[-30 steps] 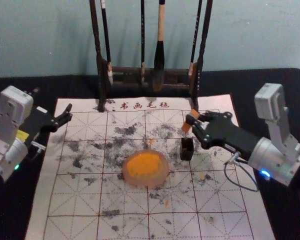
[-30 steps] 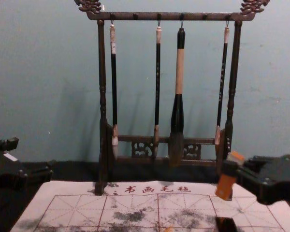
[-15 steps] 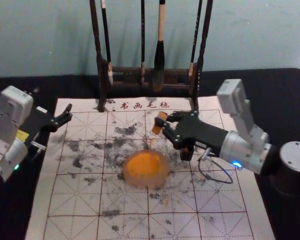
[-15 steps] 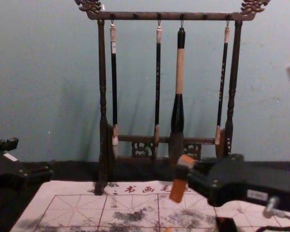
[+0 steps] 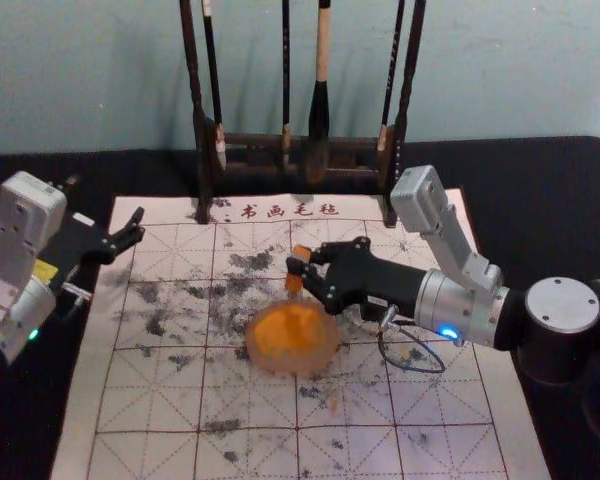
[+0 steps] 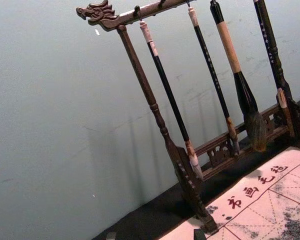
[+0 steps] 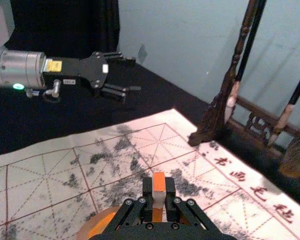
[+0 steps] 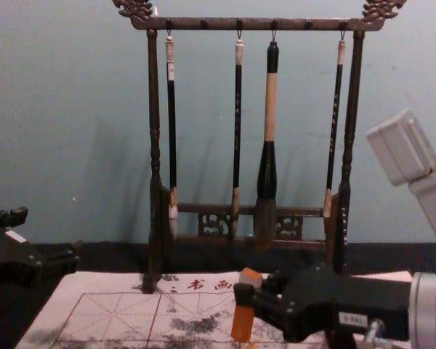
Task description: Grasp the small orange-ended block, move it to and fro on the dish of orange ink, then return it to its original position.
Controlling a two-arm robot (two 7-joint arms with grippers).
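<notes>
Right gripper: the right gripper [image 5: 298, 268] is over the middle of the felt mat [image 5: 250, 450], reaching in from the robot's right; fingers closed on the orange-ended block [image 5: 300, 254], one to each side of it.
Block position: held at the far edge of the ink dish [image 5: 323, 364], roughly upright with a slight lean in the chest view; whether its lower end touches the dish cannot be told.
Block faces: orange upper end, pale band below it in the right wrist view, orange lower part.
Ink dish: round, resting on the mat, orange ink [image 5: 286, 332] spread inside.
Left gripper: the left gripper [image 5: 136, 227] is parked at the mat's left edge, fingers apart, nothing between them.
Mat: white, red grid, dark smudges, red characters along the far edge.
Brush stand: dark wooden brush stand [image 8: 154, 131] behind, four brushes hanging; the thickest brush [image 8: 269, 109] has a pale handle section.
</notes>
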